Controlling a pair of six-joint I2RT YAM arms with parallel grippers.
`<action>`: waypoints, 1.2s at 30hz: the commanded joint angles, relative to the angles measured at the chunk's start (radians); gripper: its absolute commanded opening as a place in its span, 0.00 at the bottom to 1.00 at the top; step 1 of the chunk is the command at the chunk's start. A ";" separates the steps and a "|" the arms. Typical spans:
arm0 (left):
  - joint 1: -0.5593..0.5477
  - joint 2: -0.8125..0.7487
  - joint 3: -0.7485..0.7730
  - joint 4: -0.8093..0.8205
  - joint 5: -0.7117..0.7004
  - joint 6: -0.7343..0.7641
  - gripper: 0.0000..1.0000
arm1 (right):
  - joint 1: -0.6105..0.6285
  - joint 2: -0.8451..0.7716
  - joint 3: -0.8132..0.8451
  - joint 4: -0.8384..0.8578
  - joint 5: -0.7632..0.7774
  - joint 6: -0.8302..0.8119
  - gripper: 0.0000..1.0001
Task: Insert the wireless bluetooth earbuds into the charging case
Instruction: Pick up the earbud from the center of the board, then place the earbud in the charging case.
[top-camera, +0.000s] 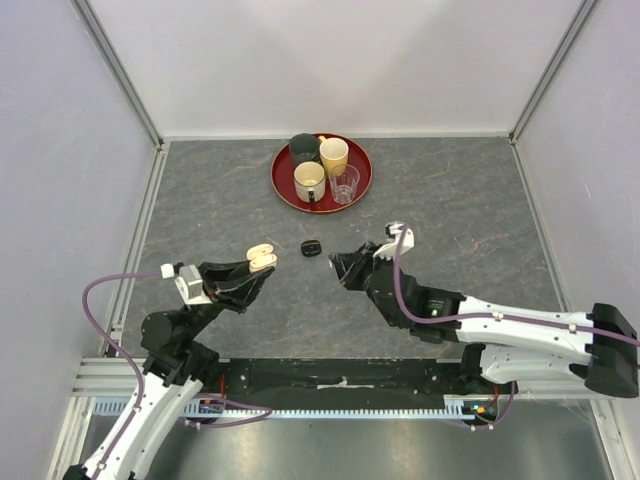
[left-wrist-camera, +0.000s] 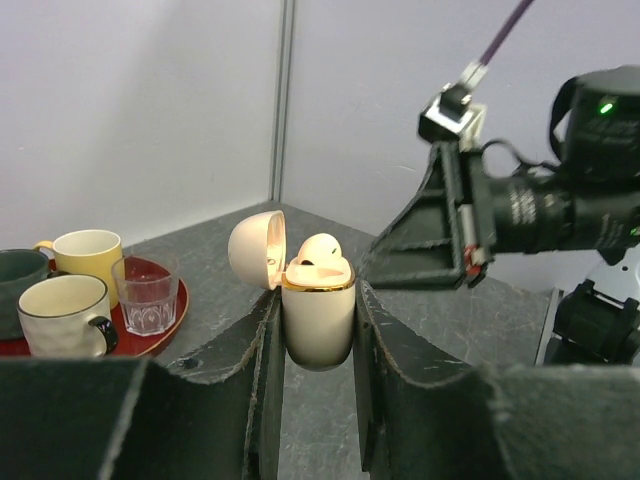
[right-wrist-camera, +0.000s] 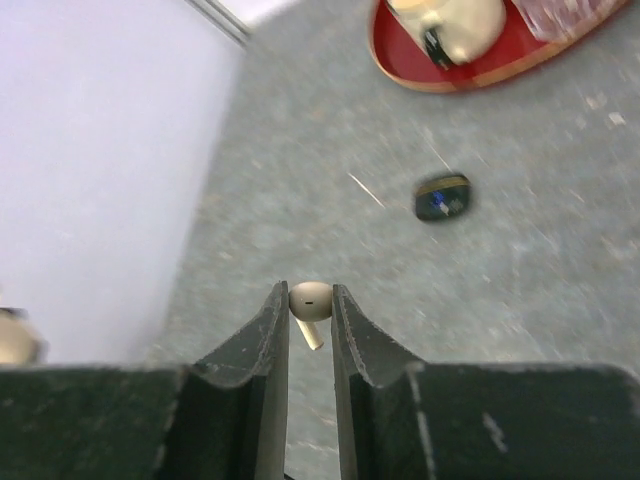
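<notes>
top view: left gripper (top-camera: 258, 268) clamped on open cream case (top-camera: 262, 256), right gripper (top-camera: 343, 268) near it, black object (top-camera: 311, 247) on table (top-camera: 450, 200) between them, left wrist: lid (left-wrist-camera: 255, 250) flipped up, one earbud (left-wrist-camera: 321, 250) sitting in case, right wrist: fingers (right-wrist-camera: 265, 340) pinching second earbud (right-wrist-camera: 310, 303) above table

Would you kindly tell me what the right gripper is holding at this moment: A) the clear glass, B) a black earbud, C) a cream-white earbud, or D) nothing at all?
C: the right wrist view shows a cream-white earbud pinched between the fingers of the right gripper.
</notes>
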 joint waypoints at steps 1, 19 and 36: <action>0.004 0.050 -0.007 0.123 0.000 0.000 0.02 | 0.034 -0.087 -0.050 0.355 0.061 -0.229 0.00; 0.004 0.137 -0.015 0.209 0.060 0.000 0.02 | 0.191 0.047 -0.041 1.055 -0.162 -0.693 0.00; 0.004 0.152 -0.015 0.268 0.130 0.008 0.02 | 0.217 0.212 0.063 1.180 -0.167 -0.707 0.00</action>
